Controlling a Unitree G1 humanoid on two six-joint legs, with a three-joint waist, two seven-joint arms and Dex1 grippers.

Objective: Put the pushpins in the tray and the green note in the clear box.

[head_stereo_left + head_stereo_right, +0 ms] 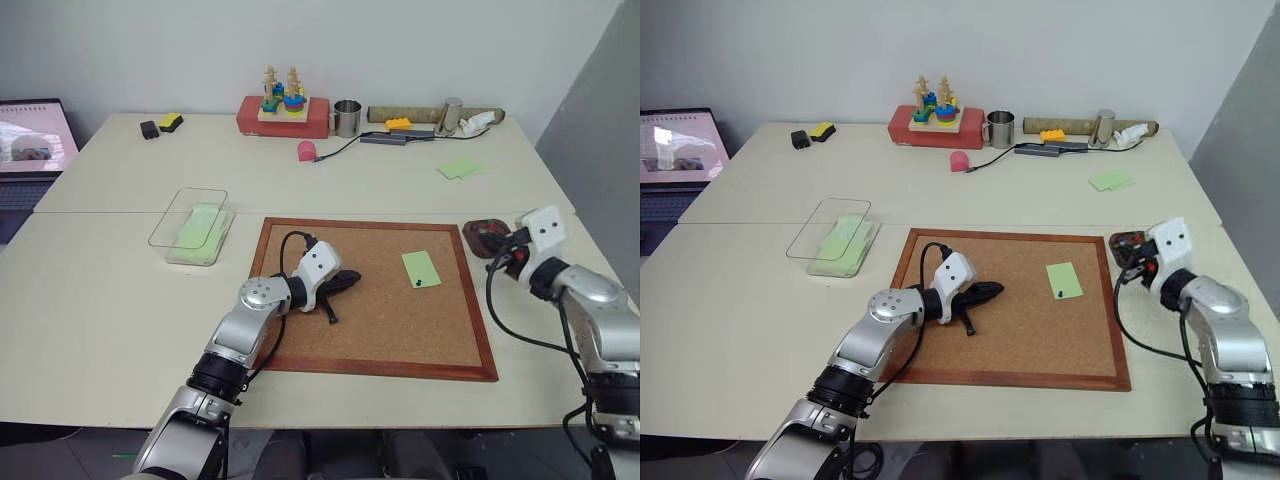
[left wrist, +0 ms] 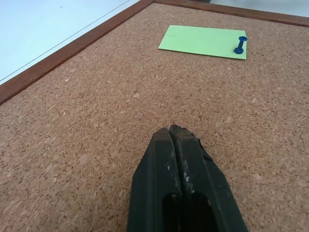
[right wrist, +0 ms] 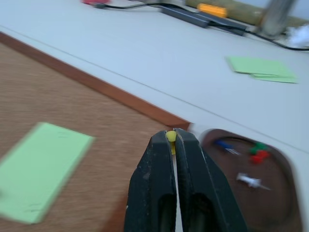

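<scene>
On the near table, the wood-framed corkboard [image 1: 375, 300] lies flat. Left gripper [image 1: 345, 283] rests low over the cork at the board's 9 o'clock side, black fingers [image 2: 181, 193] pressed together, nothing between them. Green note [image 1: 421, 268] lies on the cork toward the board's 2 o'clock corner, well apart from the left gripper. It is pinned by the dark blue pushpin [image 2: 239, 44], which stands near one short edge of the note.

Right gripper [image 3: 171, 136] is at the board's 3 o'clock side, by the frame's right edge. Its fingers are clamped on the yellow pushpin [image 3: 171, 137]; only the pale yellow head shows at the tips. The gripper hangs over the border between cork and table, not yet over the tray.

Tray [image 3: 285, 169], dark reddish-brown, sits on the table just outside the board's 2 o'clock corner, just beyond the right gripper. Inside it lie loose pins [image 3: 251, 154]: blue, green, red and a clear one.

Clear box [image 1: 190, 225] sits on the table at 10 o'clock from the board, near its frame but not touching. A pale green pad shows inside or beneath it; I cannot tell which.

Far table: loose green notes [image 1: 459, 168] at 1 o'clock, a steel mug [image 1: 347, 118] and a red-based stacking toy [image 1: 283, 112] at 12 o'clock.
</scene>
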